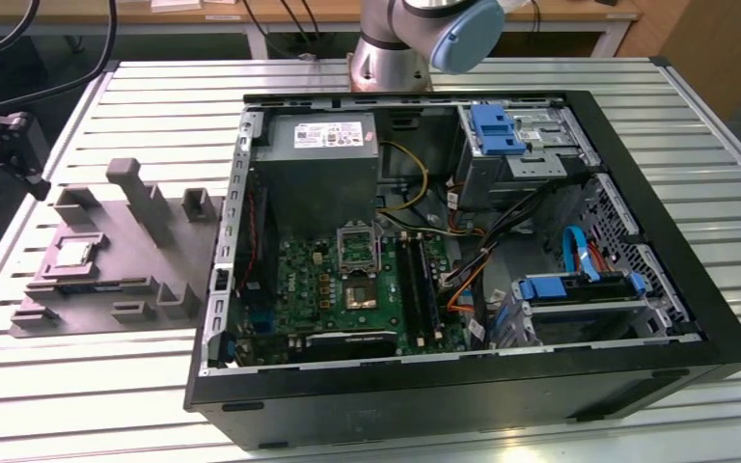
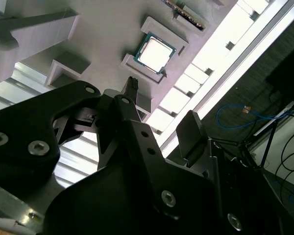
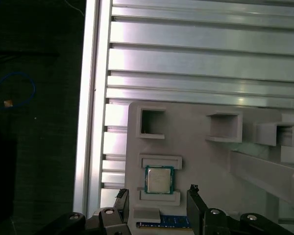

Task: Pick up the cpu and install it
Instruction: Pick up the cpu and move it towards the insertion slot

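Observation:
The cpu (image 1: 72,253) is a small silvery square chip lying flat in a recess of the grey plastic tray (image 1: 113,289), at the exterior view's left beside the open computer case. Both wrist views show the cpu (image 2: 156,51) (image 3: 159,179) seated between the tray's low pale blocks. My gripper (image 1: 8,149) hangs above the table's edge, just beyond the tray. It is open (image 2: 161,110) (image 3: 158,196), its two black fingertips (image 3: 121,195) apart with nothing between them, clear above the chip. The green motherboard (image 1: 325,289) with its metal-framed socket (image 1: 359,289) lies inside the case.
The black case (image 1: 474,386) holds a grey power supply (image 1: 325,145), blue drive brackets (image 1: 497,130) and loose cables. Raised grey blocks (image 1: 132,183) stand on the tray near the chip. A blue-edged memory stick (image 3: 164,225) lies in the tray beside it. The slatted table's edge (image 3: 90,122) runs close by.

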Controlling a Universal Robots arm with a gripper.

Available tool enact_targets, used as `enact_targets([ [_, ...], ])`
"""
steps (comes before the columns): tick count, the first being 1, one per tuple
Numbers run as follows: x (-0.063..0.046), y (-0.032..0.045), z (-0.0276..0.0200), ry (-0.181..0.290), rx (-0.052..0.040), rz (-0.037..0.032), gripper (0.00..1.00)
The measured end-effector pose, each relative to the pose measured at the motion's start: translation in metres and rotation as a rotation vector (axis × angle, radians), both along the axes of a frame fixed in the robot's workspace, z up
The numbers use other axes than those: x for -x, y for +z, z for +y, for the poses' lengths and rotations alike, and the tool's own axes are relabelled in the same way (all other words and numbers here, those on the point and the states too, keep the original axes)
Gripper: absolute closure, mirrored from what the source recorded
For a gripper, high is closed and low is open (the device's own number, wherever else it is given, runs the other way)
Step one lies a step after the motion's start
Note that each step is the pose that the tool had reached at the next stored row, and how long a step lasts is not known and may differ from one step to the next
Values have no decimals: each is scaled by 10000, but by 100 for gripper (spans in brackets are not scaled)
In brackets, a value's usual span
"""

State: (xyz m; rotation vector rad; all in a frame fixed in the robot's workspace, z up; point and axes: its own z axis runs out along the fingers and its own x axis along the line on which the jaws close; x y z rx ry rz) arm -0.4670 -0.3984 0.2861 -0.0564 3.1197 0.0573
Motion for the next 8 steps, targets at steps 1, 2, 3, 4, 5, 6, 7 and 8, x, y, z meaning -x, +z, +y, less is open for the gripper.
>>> enact_targets([
  [1,-1,-7,0,0,-1,-3,42],
  [2,-2,-12,0,-1,0,-1,42],
  [3,-6,-15,-1,-9,1,0,42],
  [4,-12,-17,-1,-18,2,1,42],
  [5,-17,-20,-1,-20,5,1,42],
  [6,-18,-23,-1,-21,5,0,42],
  [7,-18,-30,-1,-22,4,2,42],
  [8,-18,-40,-1,-21,5,9,42],
])
